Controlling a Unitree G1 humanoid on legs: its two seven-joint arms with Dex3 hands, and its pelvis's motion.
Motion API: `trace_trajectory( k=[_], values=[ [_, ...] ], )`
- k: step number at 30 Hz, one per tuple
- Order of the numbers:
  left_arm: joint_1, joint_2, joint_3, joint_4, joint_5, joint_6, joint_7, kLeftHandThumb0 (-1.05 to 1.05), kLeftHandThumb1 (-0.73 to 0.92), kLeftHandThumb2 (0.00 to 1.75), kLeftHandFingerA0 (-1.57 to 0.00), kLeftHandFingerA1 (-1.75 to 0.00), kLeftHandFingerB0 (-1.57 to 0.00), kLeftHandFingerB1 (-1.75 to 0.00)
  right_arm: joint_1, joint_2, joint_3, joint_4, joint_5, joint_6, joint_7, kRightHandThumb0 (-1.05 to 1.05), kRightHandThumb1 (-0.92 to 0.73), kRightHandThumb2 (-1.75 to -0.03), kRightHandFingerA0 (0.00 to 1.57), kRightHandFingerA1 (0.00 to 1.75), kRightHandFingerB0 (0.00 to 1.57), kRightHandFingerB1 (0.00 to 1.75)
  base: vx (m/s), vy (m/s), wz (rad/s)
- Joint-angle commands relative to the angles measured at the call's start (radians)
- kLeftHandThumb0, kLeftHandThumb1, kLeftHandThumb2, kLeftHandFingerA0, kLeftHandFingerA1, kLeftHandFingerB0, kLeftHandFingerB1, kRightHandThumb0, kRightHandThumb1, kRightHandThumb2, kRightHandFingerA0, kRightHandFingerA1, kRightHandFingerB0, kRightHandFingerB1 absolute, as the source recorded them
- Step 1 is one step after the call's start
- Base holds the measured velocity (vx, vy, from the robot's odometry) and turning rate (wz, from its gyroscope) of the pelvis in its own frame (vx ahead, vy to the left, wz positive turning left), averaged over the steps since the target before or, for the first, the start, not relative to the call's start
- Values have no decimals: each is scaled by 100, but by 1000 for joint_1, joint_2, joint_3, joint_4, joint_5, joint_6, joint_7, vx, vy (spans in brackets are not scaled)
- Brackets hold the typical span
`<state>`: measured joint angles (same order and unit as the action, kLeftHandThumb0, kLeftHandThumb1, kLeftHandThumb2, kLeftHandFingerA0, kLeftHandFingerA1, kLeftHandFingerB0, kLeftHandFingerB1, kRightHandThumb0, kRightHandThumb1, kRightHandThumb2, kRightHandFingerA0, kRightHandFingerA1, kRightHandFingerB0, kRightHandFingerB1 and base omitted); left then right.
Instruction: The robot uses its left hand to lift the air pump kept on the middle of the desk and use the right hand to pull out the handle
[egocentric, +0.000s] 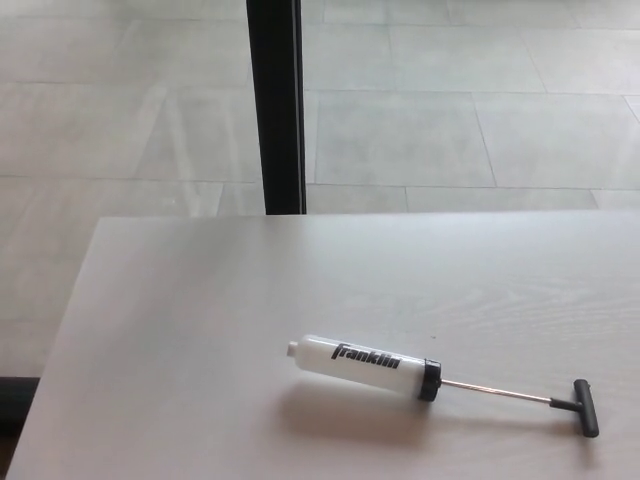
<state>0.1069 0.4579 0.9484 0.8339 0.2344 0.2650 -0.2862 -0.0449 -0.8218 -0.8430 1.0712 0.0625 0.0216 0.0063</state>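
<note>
The air pump (365, 365) lies on its side on the pale wooden desk (200, 330), toward the near middle, its white barrel pointing left and its thin rod running right to the black T-shaped handle (583, 406), which sits drawn out from the barrel near the right border of the view. The desk's left edge slants well clear of the pump, with bare surface all round it. Beyond the far edge stand a black post (275, 105) and a tiled floor (450, 100). Neither robot hand shows, so their fingers cannot be judged.
</note>
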Motion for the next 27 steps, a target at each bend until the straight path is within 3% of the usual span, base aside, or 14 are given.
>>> trace_trajectory(
  k=[1, 2, 5, 6, 7, 8, 11, 15, 18, 21, 23, 25, 26, 27],
  values=[
    [30, -45, 283, 248, -378, -7, 171, -50, 65, 83, -15, -58, -22, -53, 35, 56, -351, 168, 371, -91, -126, -79, -64, -102, 69, 110, 20, 54, 0, 0, 0],
    [28, -49, 249, 219, -341, 14, 163, -48, 73, 61, -18, -57, -25, -47, 20, 84, -362, 166, 383, -65, -102, -71, -82, -65, 46, 103, 15, 40, 0, 0, 0],
    [30, -51, 247, 215, -336, 5, 168, -46, 75, 62, -18, -58, -26, -48, -15, 114, -390, 171, 397, -34, -108, -69, -65, -100, 30, 71, 9, 49, 0, 0, 0],
    [28, -44, 243, 228, -327, 3, 193, -44, 75, 62, -21, -61, -26, -51, -29, 122, -398, 172, 400, -30, -119, -68, -82, -64, 12, 65, 15, 41, 0, 0, 0],
    [28, -42, 242, 233, -327, 1, 196, -44, 75, 62, -21, -61, -26, -51, -31, 123, -403, 173, 397, -30, -120, -68, -82, -64, 12, 65, 15, 41, 0, 0, 0],
    [35, -41, 235, 240, -321, 6, 205, -43, 75, 61, -22, -63, -26, -52, -40, 142, -394, 169, 386, -39, -117, -66, -83, -64, 16, 117, 14, 39, 0, 0, 0],
    [64, -57, 215, 244, -309, 20, 210, -52, 58, 96, -25, -64, -33, -61, -69, 168, -373, 164, 360, -40, -121, -65, -64, -97, 22, 66, 12, 50, 0, 0, 0],
    [65, -38, 225, 289, -348, 11, 211, -41, 55, 98, -20, -61, -27, -59, -96, 200, -367, 156, 361, -36, -119, -66, -83, -64, 14, 64, 16, 43, 0, 0, 0],
    [58, -37, 242, 301, -396, 0, 199, -39, 80, 63, -20, -59, -30, -48, -107, 213, -343, 160, 353, -43, -109, -38, -55, -111, 2, 55, 0, 52, 0, 0, 0],
    [73, -51, 212, 251, -394, 30, 190, -43, 59, 100, -19, -59, -24, -56, -121, 223, -333, 164, 359, -51, -116, -71, -64, -97, 20, 69, 6, 48, 0, 0, 0],
    [99, -83, 177, 155, -378, 86, 229, -45, 82, 64, -35, -71, -25, -53, -134, 229, -302, 165, 349, -48, -107, -69, -81, -64, 33, 86, 19, 42, 0, 0, 0],
    [125, -107, 171, 78, -407, 129, 232, -41, 56, 102, -34, -67, -17, -56, -120, 242, -266, 152, 346, -53, -79, -69, -79, -63, 21, 67, 17, 41, 0, 0, 0],
    [140, -104, 156, 83, -410, 113, 218, -43, 77, 63, -31, -64, -28, -52, -112, 246, -241, 148, 336, -51, -90, -71, -61, -97, 33, 70, 12, 49, 0, 0, 0],
    [140, -97, 140, 104, -407, 96, 224, -45, 56, 99, -33, -65, -22, -57, -104, 249, -215, 148, 323, -60, -86, -70, -62, -98, 32, 66, 12, 48, 0, 0, 0]
  ],
)
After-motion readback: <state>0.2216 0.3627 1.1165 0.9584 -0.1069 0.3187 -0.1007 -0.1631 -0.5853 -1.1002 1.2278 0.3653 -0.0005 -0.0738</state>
